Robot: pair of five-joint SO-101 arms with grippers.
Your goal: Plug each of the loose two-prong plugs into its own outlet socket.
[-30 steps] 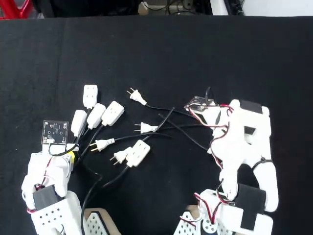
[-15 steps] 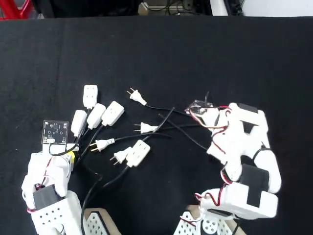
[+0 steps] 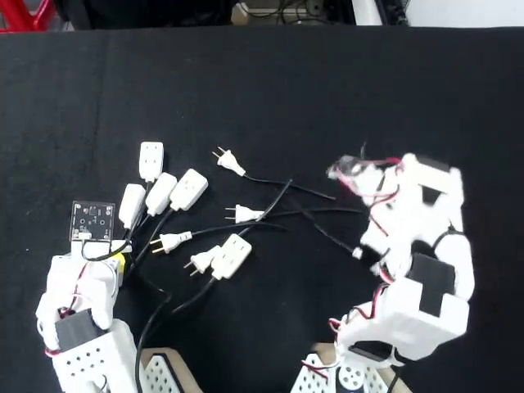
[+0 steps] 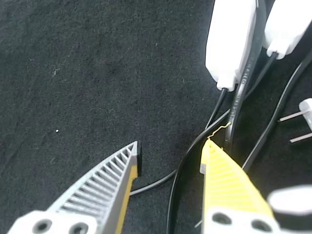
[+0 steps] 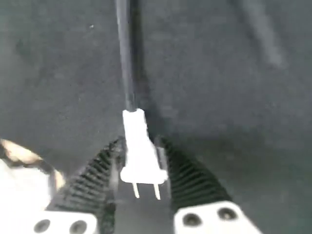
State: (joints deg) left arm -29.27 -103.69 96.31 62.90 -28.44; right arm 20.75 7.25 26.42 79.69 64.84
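Four white sockets (image 3: 160,193) are lying in a fan at the left of the black cloth (image 3: 270,90), with their black cables (image 3: 155,319) running toward the near edge. A fifth socket (image 3: 231,255) is sitting a little to the right and nearer. Four loose plugs (image 3: 243,214), white with two bare prongs each, are lying around it. One is resting just beside the fifth socket's left end, one is lying further left, and two are lying farther back with their cables trailing off to the right. Further right, a fifth plug (image 5: 141,161) is sitting between the right gripper's fingers, with its prongs pointing back at the wrist camera and its cable leading straight away. From above it is probably the small white tip (image 3: 358,253) at the end of a cable under the right arm, though the arm is covering most of it.

The left arm (image 3: 78,303) is sitting low at the near left corner. The left gripper (image 4: 172,145) is hanging over the cables just below the fan of sockets. Its grey finger (image 4: 105,180) and yellow finger (image 4: 226,180) are standing apart and gripping nothing. The right arm (image 3: 417,246) is standing folded at the right with its wrist bent down. The right gripper (image 5: 140,142) is clamping its black fingers (image 5: 190,180) on the fifth plug's sides.
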